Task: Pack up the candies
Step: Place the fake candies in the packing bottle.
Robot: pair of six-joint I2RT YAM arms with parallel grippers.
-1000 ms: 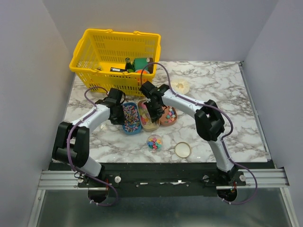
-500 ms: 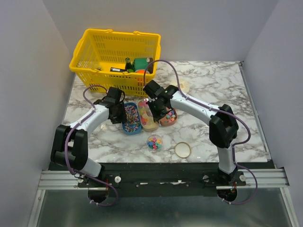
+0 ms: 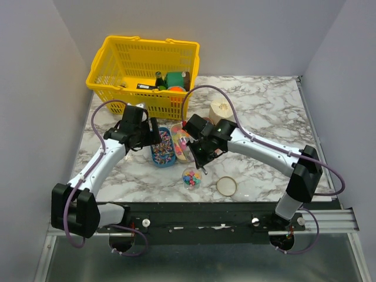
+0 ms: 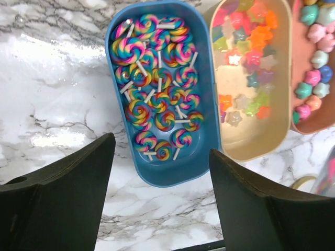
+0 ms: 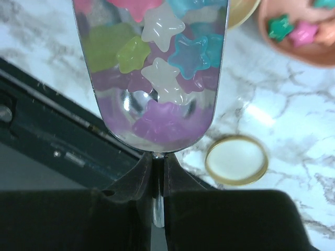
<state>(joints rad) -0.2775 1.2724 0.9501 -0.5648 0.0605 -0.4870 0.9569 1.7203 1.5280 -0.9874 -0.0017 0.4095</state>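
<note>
Your right claw [image 5: 158, 166] clenches a scoop [image 5: 152, 104] of candies [image 5: 157, 78], left claw [image 4: 160, 149] released; the jar [image 3: 191, 177] sits part-filled, lid [image 3: 226, 186] off.

Left gripper [image 4: 161, 150] wide, right [image 5: 158, 163] seemingly clamped

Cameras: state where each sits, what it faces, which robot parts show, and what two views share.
Top external: high behind the robot, looking down on the marble table; left arm and right arm show.
Left wrist: on the left arm, above the blue oval tray of swirl lollipops; open left gripper shows.
Right wrist: on the right arm, facing down; right gripper shows, shut on a metal scoop of star candies.
Shared: round gold lid, in right wrist and top.
</note>
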